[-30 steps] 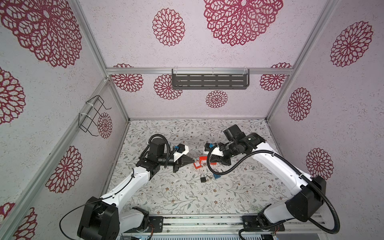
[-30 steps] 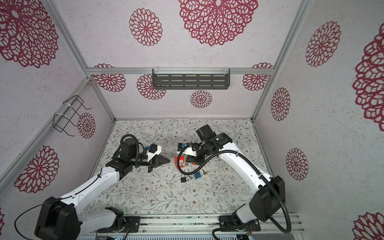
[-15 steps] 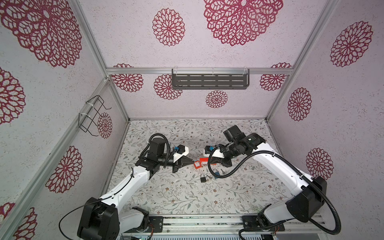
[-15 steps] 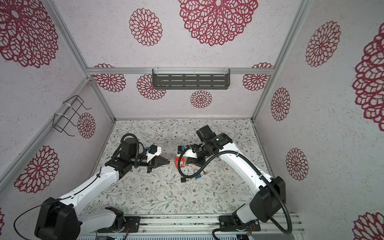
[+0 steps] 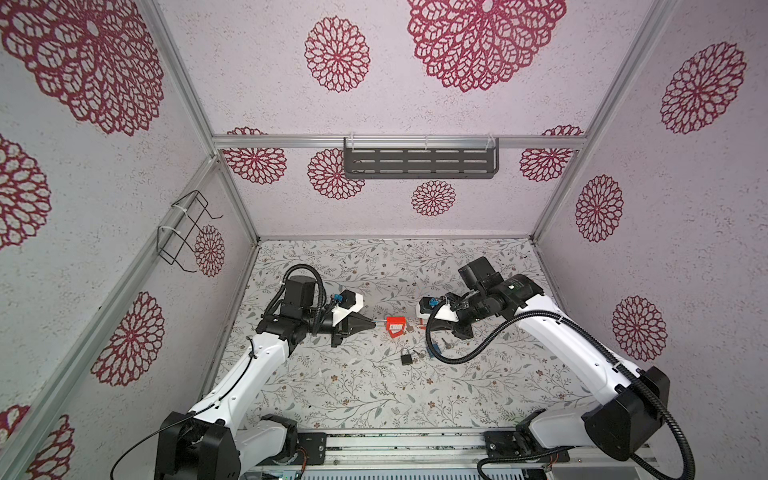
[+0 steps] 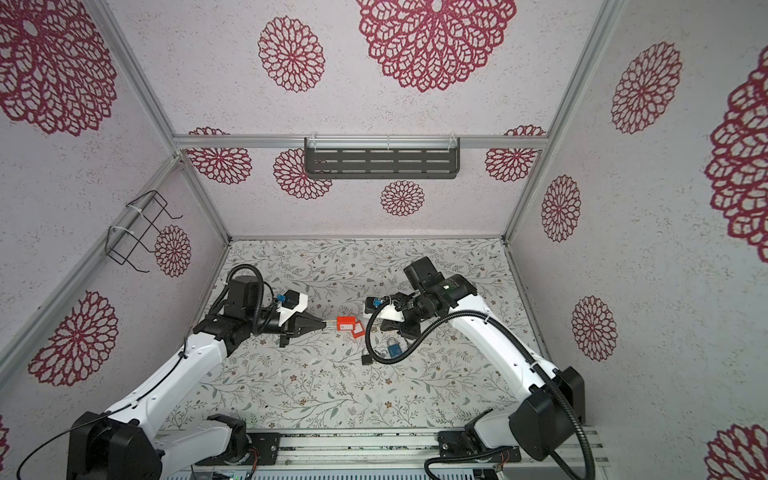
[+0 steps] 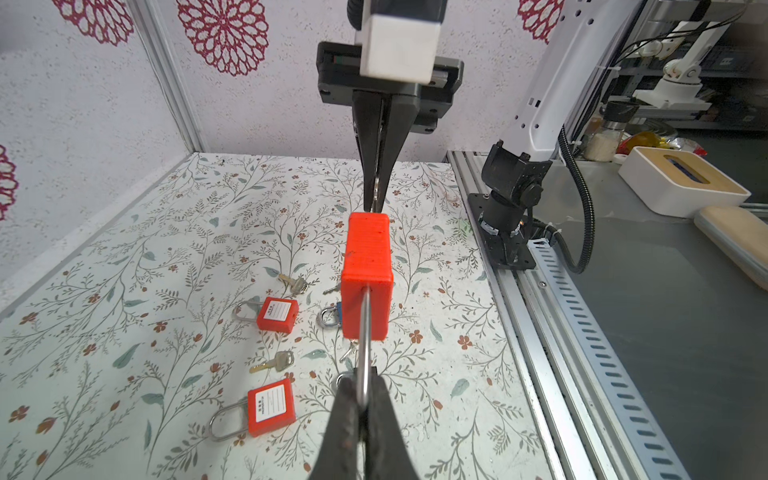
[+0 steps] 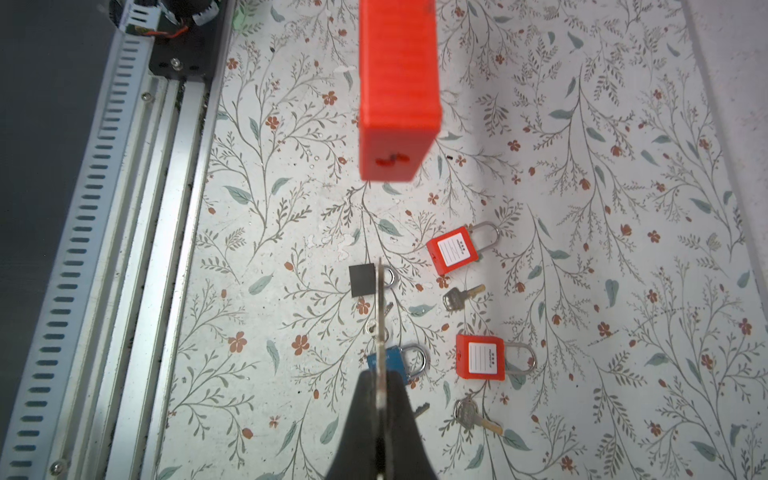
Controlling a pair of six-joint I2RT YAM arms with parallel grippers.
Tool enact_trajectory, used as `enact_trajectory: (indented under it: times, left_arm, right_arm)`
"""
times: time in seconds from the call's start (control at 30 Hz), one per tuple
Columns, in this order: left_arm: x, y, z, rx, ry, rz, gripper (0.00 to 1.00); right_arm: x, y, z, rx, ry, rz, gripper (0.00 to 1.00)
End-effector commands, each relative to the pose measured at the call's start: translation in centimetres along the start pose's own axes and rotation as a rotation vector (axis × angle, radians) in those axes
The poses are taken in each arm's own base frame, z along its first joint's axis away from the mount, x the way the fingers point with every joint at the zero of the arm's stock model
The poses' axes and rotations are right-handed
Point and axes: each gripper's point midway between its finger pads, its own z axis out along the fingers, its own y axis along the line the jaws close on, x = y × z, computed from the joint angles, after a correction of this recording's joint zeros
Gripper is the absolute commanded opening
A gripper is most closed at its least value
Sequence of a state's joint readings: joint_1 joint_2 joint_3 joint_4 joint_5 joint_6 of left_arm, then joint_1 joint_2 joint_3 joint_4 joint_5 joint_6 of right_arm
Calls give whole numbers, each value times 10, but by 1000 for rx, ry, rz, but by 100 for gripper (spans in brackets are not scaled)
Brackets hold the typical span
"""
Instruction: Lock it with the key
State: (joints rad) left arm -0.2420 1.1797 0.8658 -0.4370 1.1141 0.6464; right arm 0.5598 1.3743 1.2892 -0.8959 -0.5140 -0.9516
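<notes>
Closing the last of its gap over the past second, the right end effector (image 8: 380, 386) now pinches the key (image 8: 380, 291) tight. It also seems to have eased slightly back from the lock it was crowding, so a gap shows between the key tip and the lock. This suggests the key is secured, and it has just been drawn out of the lock.

Nearest the left wrist camera, the left end effector (image 7: 362, 386) is fully clamped on the steel shackle (image 7: 364, 340). It holds the red padlock (image 7: 368, 266) in the air, with the body pointing away toward the other arm, and it has shifted a little away from that arm. Whether the shackle is pushed home in the body cannot be told, since it shows edge-on.

Beyond the body, the key points blade-first at the keyhole (image 8: 390, 158), near it but apart and roughly in line. The blade also shows edge-on, so whether its turn matches the slot is unclear. As a judgement, the next step is to lower the lock and the key to the tabletop and let go of them.

Underneath, other padlocks (image 8: 480, 360) and loose keys (image 8: 457, 297) lie untouched on the tabletop (image 8: 291, 232). Farthest back, the shelf (image 5: 419, 162) on the rear wall plays no part.
</notes>
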Motion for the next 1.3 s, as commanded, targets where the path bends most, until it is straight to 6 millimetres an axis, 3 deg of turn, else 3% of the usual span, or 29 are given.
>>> enact_trajectory:
  times: [0.0, 0.2, 0.4, 0.57, 0.73, 0.93, 1.27]
  left_arm:
    - [8, -7, -10, 36, 98, -21, 0]
    - [40, -20, -15, 220, 337, -148, 0]
    - [77, -10, -11, 241, 555, -197, 0]
    - [101, -1, -12, 270, 691, -244, 0]
    - [121, 11, -10, 320, 809, -286, 0]
    - [141, 31, -4, 353, 918, -298, 0]
    - [177, 48, 6, 412, 1079, -314, 0]
  right_arm:
    - [3, -18, -6, 115, -2, 100, 0]
    - [-8, -20, 3, 112, -104, 251, 0]
    - [-10, -18, 13, 203, -166, 333, 0]
    - [-7, -17, 32, 259, -174, 404, 0]
    - [-1, -16, 48, 303, -139, 442, 0]
    - [7, -23, 51, 377, -171, 524, 0]
    - [19, -17, 73, 327, -141, 547, 0]
